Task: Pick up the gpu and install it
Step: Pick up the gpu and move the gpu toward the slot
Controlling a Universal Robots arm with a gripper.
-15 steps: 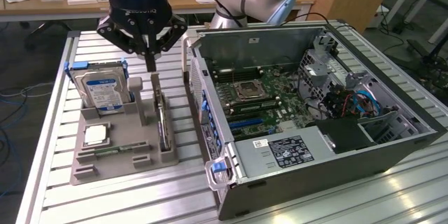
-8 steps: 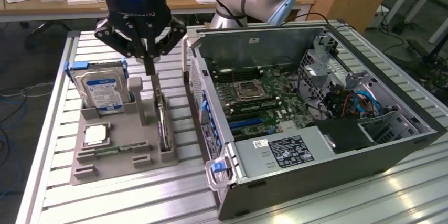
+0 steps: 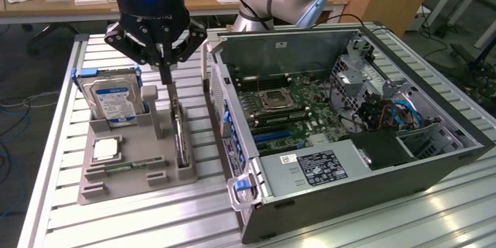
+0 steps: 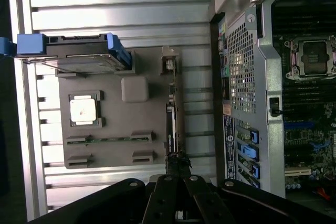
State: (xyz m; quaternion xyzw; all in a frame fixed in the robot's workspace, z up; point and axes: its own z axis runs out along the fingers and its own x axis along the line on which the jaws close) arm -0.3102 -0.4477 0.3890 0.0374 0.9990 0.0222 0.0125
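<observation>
My jaws pinch the gpu's top edge; it stands in the grey holder tray, not yet lifted or installed.

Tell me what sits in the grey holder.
A hard drive upright, a processor chip flat, a memory stick, and the gpu on edge, its upper edge in the shut tool. Its lower edge is hidden inside the holder.

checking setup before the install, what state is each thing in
gpu: on edge in tray slot, not lifted
gripper: jaws shut on gpu end
hard drive: upright in tray holder
cpu chip: flat in tray recess
computer case: side open, motherboard exposed
</observation>
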